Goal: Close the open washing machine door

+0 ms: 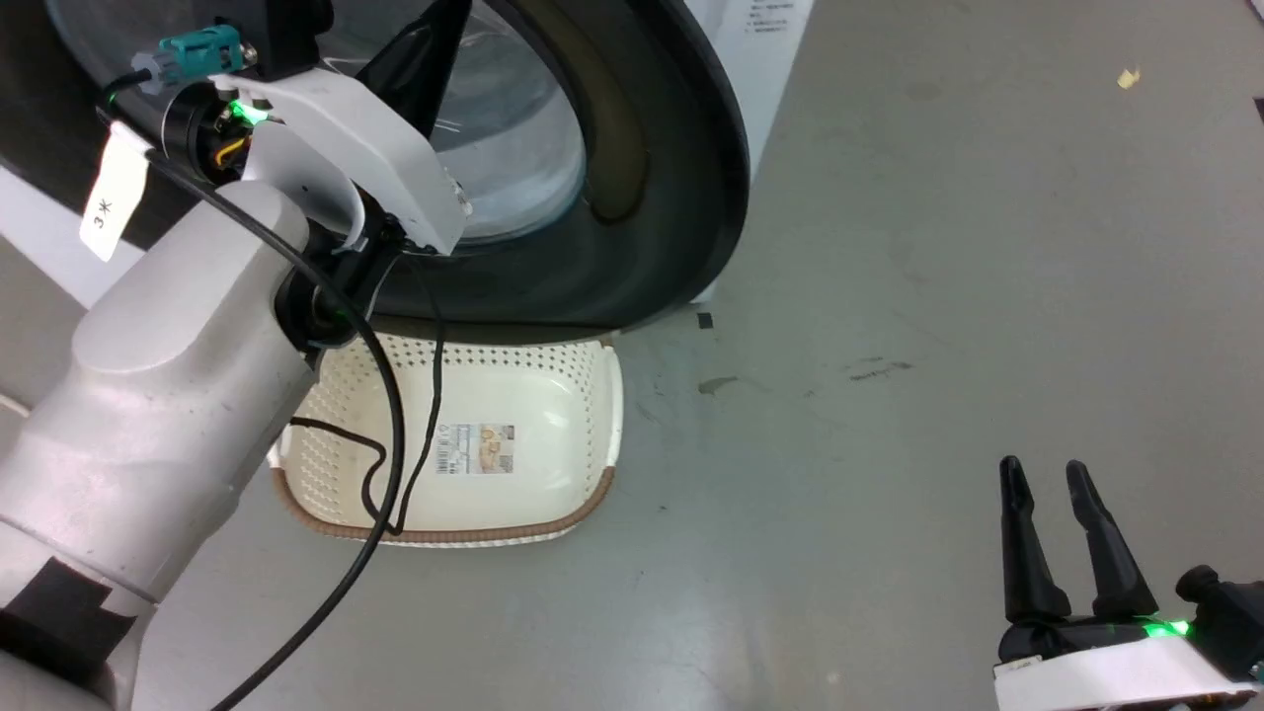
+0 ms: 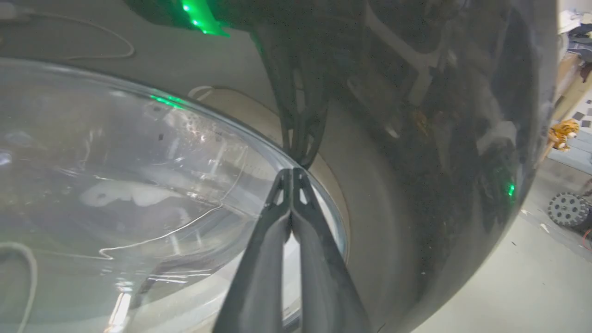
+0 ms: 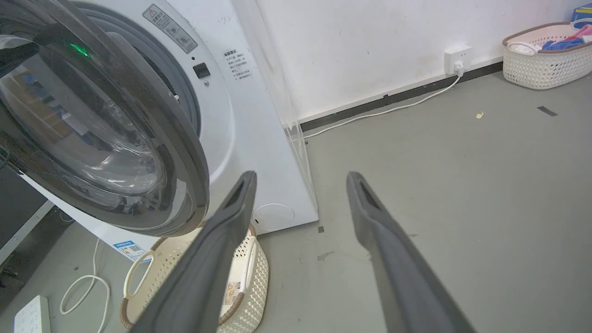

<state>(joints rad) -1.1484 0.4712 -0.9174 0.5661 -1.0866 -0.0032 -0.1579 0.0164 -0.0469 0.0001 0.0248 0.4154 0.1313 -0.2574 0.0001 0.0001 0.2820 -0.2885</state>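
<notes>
The washing machine door (image 1: 681,197) hangs ajar, its wide black rim and clear glass bowl (image 2: 115,185) filling the upper left of the head view. In the right wrist view the door (image 3: 185,152) stands swung out from the white washing machine (image 3: 259,152). My left gripper (image 2: 292,172) is shut, with its fingertips pressed to the door where the glass meets the black rim; nothing is held. Down at the lower right my right gripper (image 1: 1045,474) is open, hanging over bare floor well away from the door.
A cream perforated basket (image 1: 592,415) sits on the floor right beneath the door. A white cable (image 3: 83,286) and power strip (image 3: 30,317) lie left of the machine. Another basket with clothes (image 3: 541,60) stands by the far wall. Grey floor stretches to the right.
</notes>
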